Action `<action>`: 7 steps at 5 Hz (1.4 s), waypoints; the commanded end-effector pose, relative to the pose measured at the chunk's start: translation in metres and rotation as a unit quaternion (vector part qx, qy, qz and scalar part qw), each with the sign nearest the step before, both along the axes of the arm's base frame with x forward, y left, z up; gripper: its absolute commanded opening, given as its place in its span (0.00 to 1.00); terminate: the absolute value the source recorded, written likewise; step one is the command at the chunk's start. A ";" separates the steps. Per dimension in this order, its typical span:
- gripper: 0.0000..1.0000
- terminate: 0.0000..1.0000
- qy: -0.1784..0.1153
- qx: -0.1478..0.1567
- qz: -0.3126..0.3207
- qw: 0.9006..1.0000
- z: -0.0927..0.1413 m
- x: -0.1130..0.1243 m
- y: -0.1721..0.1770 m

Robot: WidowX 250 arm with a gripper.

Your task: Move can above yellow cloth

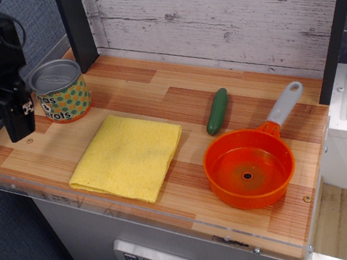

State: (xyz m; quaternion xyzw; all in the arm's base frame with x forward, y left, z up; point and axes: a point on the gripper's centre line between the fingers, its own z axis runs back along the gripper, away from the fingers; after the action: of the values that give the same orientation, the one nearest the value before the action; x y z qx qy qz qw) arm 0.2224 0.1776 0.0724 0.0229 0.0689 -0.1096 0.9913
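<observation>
At the far left corner of the wooden counter (156, 106) I see the can (60, 90) standing upright, its silver top facing up and its dotted label toward me. It sits just behind the back left corner of the yellow cloth (127, 157), close to it, though I cannot tell whether the two touch. The cloth lies flat and folded near the front edge. My gripper (19, 121) hangs to the left of the can, over the left edge of the counter, and looks apart from the can; from this angle its dark body hides the fingers, so I cannot tell whether they are spread or closed. Over on the right half, a green cucumber (217, 111) lies just behind an orange pot (249, 167), whose grey handle points toward the back right.
</observation>
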 end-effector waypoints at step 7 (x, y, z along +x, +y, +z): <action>1.00 0.00 -0.017 0.051 -0.269 0.962 -0.010 0.093 0.016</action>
State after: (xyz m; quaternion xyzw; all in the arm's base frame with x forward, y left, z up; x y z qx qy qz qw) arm 0.3089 0.1919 0.0467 0.0709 0.0632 -0.3696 0.9243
